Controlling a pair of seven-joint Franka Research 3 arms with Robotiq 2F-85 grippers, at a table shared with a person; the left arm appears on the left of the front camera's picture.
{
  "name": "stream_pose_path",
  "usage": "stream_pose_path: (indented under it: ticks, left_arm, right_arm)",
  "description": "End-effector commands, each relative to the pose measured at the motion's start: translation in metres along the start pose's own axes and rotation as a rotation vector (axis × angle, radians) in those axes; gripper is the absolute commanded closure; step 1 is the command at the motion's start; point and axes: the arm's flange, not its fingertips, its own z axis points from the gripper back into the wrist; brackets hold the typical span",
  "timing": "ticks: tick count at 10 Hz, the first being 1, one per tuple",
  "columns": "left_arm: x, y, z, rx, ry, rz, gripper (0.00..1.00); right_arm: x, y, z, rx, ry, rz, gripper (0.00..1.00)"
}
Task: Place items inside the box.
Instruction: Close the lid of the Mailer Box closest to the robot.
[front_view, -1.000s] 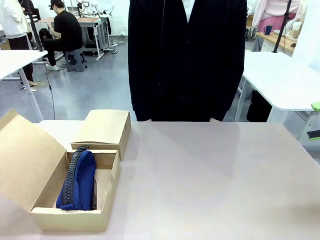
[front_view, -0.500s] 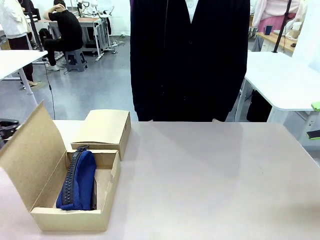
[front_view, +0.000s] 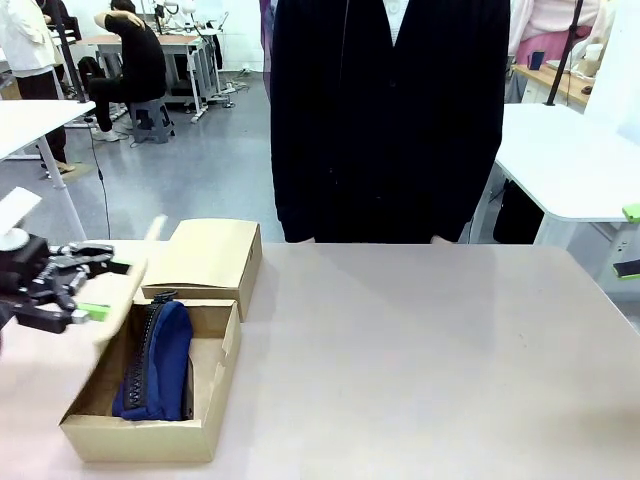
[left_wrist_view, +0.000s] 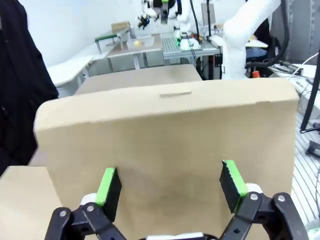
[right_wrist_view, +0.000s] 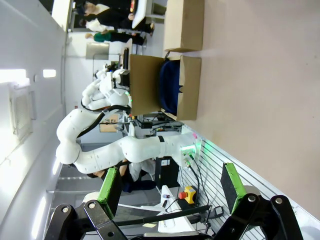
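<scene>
An open cardboard box (front_view: 150, 435) sits at the table's near left, and a navy zip pouch (front_view: 157, 362) lies inside it. Its lid (front_view: 128, 290) stands nearly upright on the left side. My left gripper (front_view: 105, 289) is open against the lid's outer face, which spans the left wrist view as a brown lid (left_wrist_view: 165, 135) just past my left gripper (left_wrist_view: 170, 185). My right gripper (right_wrist_view: 170, 185) is open and holds nothing. It hangs far from the box (right_wrist_view: 189, 87) and the pouch (right_wrist_view: 170, 85). No other items show.
A second, closed cardboard box (front_view: 208, 258) stands right behind the open one, touching it. A person in dark clothes (front_view: 390, 120) stands at the table's far edge. The beige table (front_view: 420, 360) stretches bare to the right of the boxes.
The box lid has swung up from lying open at the left to nearly upright. My left gripper has come in from the left behind it.
</scene>
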Motion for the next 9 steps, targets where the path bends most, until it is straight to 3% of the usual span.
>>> stream_pose_path:
  ticks: [1, 3, 6, 9]
  left_arm:
    - [-0.01, -0.149, -0.112, -0.002, 0.018, 0.015, 0.0]
    - [-0.023, -0.161, -0.132, -0.053, 0.056, 0.025, 0.0]
    - [-0.054, -0.179, -0.145, -0.111, 0.195, 0.009, 0.0]
    - [-0.051, -0.177, -0.143, -0.114, 0.176, 0.013, 0.0]
  right_arm:
    - [0.001, 0.002, 0.002, 0.018, -0.004, 0.017, 0.0]
    - [0.001, 0.002, 0.002, 0.018, -0.004, 0.017, 0.0]
    - [0.001, 0.002, 0.002, 0.018, -0.004, 0.017, 0.0]
    - [0.001, 0.002, 0.002, 0.018, -0.004, 0.017, 0.0]
